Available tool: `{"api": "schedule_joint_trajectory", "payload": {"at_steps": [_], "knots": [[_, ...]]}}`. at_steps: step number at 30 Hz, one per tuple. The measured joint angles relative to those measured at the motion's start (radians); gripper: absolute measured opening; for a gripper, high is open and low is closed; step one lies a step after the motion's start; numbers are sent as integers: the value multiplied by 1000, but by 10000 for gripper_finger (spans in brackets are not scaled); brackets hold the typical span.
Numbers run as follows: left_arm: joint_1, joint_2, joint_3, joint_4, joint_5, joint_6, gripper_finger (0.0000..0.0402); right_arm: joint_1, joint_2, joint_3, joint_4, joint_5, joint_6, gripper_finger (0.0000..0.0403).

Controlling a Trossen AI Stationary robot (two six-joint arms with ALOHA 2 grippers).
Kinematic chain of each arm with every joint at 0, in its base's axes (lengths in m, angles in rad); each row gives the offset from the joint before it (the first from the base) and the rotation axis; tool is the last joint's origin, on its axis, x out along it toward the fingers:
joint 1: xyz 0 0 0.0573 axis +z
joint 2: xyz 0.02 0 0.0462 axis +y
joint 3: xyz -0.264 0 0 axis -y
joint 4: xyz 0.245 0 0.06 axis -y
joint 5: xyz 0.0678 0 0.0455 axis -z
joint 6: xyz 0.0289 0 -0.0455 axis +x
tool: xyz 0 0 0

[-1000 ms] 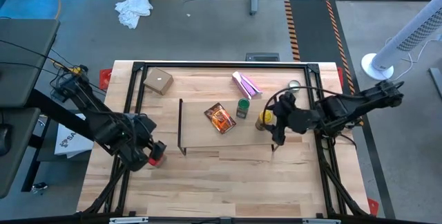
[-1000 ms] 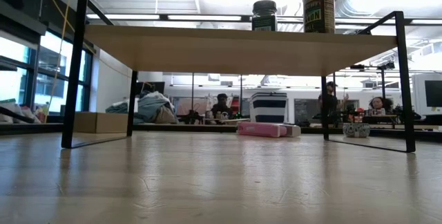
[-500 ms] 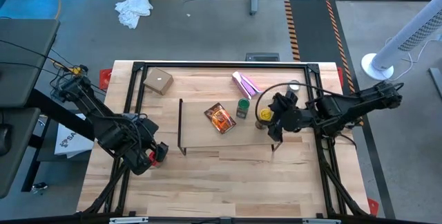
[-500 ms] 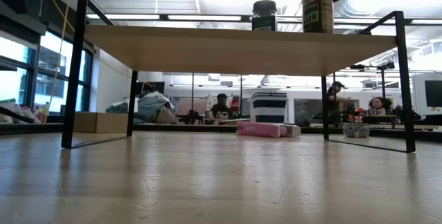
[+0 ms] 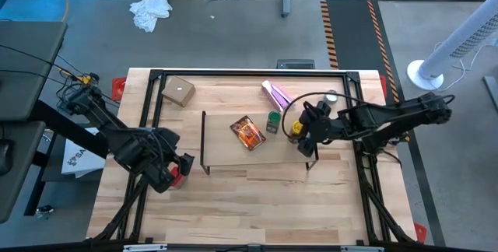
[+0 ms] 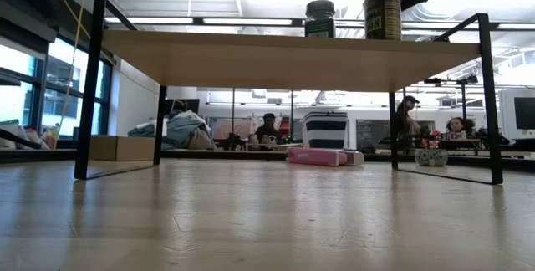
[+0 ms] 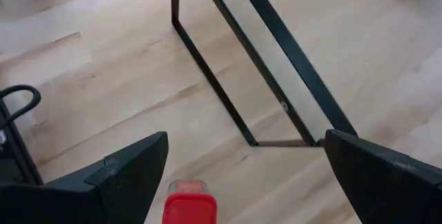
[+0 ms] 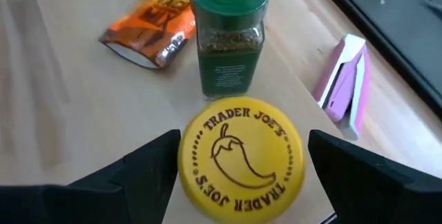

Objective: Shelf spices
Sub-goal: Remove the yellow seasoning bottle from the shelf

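Right pincer (image 5: 303,130) is found at centre right of the high view, over the right end of the shelf (image 5: 233,159), its two dark fingers spread to either side of the yellow jar (image 8: 240,157) and not seen to touch it. The jar is stood upright on the plank, its round yellow lid embossed with a pepper emblem and lettering. Just beside it the green-lidded jar (image 8: 230,30) is stood, clear-walled with dark contents and a smooth green cap. The flat orange-brown packet (image 5: 248,133), glossy and crinkled, is laid at mid-plank. Three of the four spices are thus judged already shelved.

Left pincer (image 5: 173,173) is placed at lower left of the high view, over the tabletop (image 5: 233,205) just off the shelf's left leg. The red boxy container (image 7: 188,206) is seen between its spread fingers in the wrist view; it is not pinched.

The step in hand is judged to be grasping the yellow jar. The next move is expected to call for the right pincer to be closed on the yellow jar.

Off the shelf, a pink-purple stapler (image 5: 277,95) and a tan cardboard box (image 5: 178,91) are noted on the pale wood-grain tabletop, toward the upper part of the frame.
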Motion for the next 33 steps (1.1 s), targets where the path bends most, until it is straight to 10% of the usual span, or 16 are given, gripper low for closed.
{"api": "schedule_joint_trajectory", "payload": {"at_steps": [7, 14, 33], "knots": [[24, 0, 0, 1, -16, 1, 385, 0, 31, 0, -2, 10, 14, 304], [24, 0, 0, 0, -31, 18, 385, 0, 28, 0, -57, 0, 92, 199], [25, 0, 0, -6, -82, -8, 385, 177, -56, 363, -311, -154, 59, 201]]}}
